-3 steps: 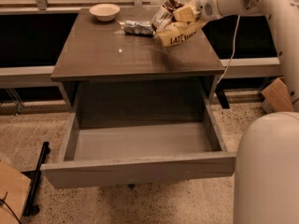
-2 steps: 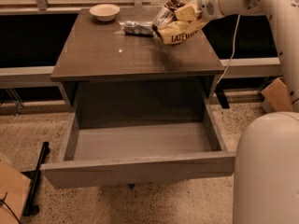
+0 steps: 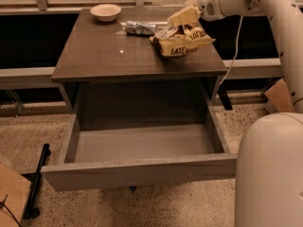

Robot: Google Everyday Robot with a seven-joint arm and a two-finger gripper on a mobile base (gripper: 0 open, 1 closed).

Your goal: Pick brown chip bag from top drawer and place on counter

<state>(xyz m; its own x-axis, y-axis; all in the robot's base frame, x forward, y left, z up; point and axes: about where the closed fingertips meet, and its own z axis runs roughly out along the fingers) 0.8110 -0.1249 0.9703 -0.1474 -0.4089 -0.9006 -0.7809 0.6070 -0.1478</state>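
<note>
The brown chip bag sits low at the right rear of the counter, its bottom touching or just above the surface. My gripper reaches in from the upper right and is shut on the bag's top. The top drawer is pulled fully open below the counter, and its inside shows nothing in it.
A small white bowl and a silver foil packet lie at the back of the counter. My white base stands right of the drawer. A cardboard box is at right, and another piece of cardboard and a black bar at lower left.
My gripper has lowered the chip bag toward the counter surface and a little forward. The drawer, bowl and foil packet have not moved.
</note>
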